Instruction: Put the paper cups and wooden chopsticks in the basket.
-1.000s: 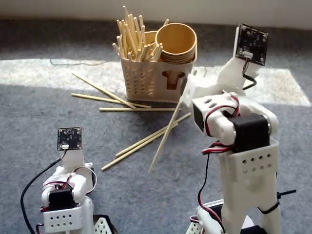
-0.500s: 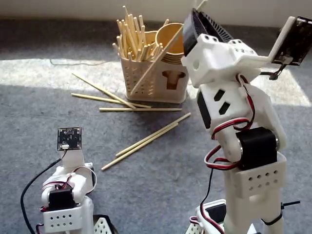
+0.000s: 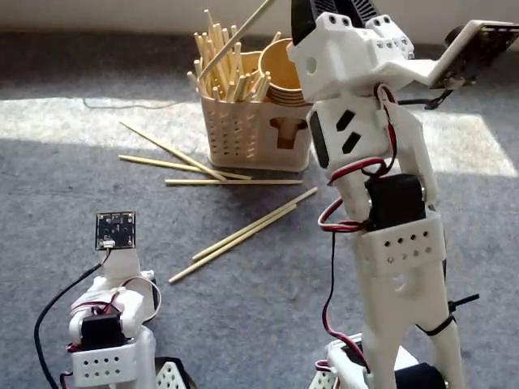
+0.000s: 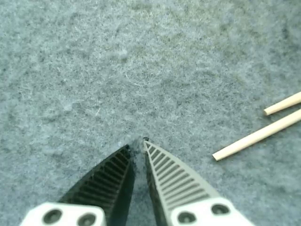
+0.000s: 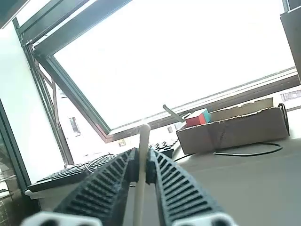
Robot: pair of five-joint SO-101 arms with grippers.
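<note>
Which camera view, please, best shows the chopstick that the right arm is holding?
The high view: the chopstick slants over the basket. The right wrist view shows a short stretch clamped in the right hand. The left wrist view shows loose chopsticks.

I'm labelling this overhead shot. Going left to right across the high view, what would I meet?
left arm → upright chopsticks → paper cups, both standing in the basket → right arm
</note>
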